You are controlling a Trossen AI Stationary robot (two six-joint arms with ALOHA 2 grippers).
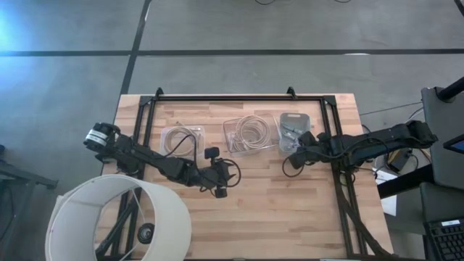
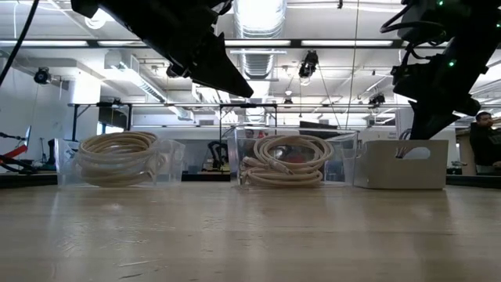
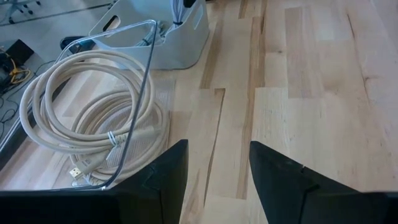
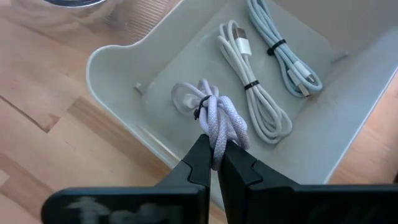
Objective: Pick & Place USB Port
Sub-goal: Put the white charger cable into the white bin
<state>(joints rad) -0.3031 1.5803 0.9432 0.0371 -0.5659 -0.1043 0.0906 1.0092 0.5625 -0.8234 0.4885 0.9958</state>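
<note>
A grey bin (image 1: 296, 119) (image 4: 124, 81) stands at the table's far right and holds two tied white USB cables (image 4: 255, 106) (image 4: 289, 59). My right gripper (image 1: 292, 150) (image 4: 216, 163) is over the bin's near edge, shut on a third, pale braided cable bundle (image 4: 214, 118). My left gripper (image 1: 226, 176) (image 3: 217, 168) is open above bare table, near the middle, on the near side of a clear tray (image 1: 250, 133) (image 3: 149, 74) holding a coiled cream cable (image 3: 93, 118). A second clear tray (image 1: 181, 139) (image 2: 117, 160) with another coil stands to the left. My right gripper pinches the pale braided bundle between its two fingers at the bundle's thick knotted end (image 4: 219, 140), coming from above and pointing down into the bin. The bundle's thin loop with the black tie (image 4: 200, 107) reaches out over the bin's floor; whether it rests there I cannot tell.
A black frame (image 1: 239, 98) runs around the table's far and side edges. A large white lampshade (image 1: 119, 221) overlaps the table's near left corner. Bare wood (image 1: 283, 210) lies across the near half of the table.
</note>
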